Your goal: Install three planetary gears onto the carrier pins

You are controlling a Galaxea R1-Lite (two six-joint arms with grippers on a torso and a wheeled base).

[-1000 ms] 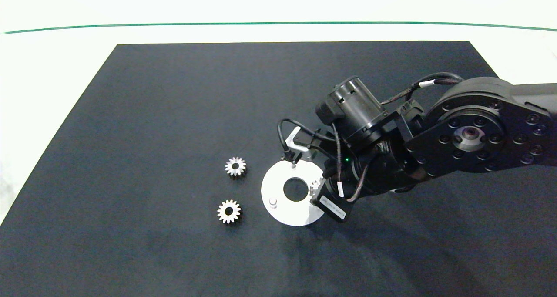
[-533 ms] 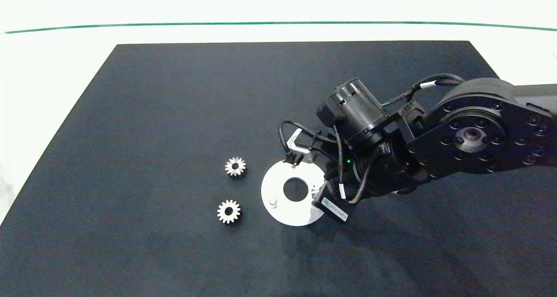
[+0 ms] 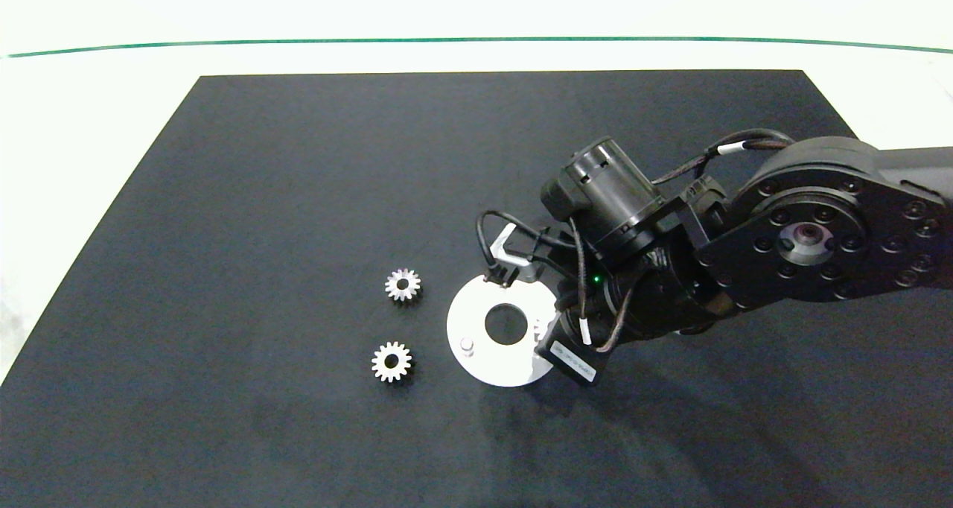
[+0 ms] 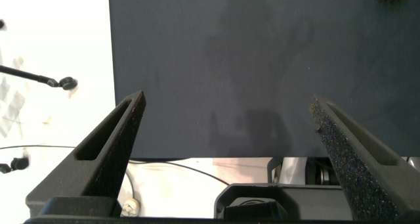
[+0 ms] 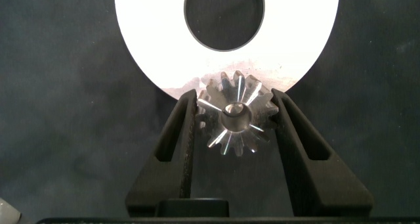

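Gripping gear point(image 5: 234, 113) — right tool point(image 5: 234, 119).

The disc point(image 3: 497, 359) lay on the mat point(image 3: 298, 195), which lay on the counter point(image 3: 89, 121). Two loose gears sat just left of the disc — one point(image 3: 403, 284) farther back, the other point(image 3: 391, 361) nearer the front. A third gear point(image 5: 233, 113) sat at the disc's right rim, between the right end effector's point(image 5: 234, 119) fingers. One pin point(image 3: 467, 344) stood on the disc's left part.
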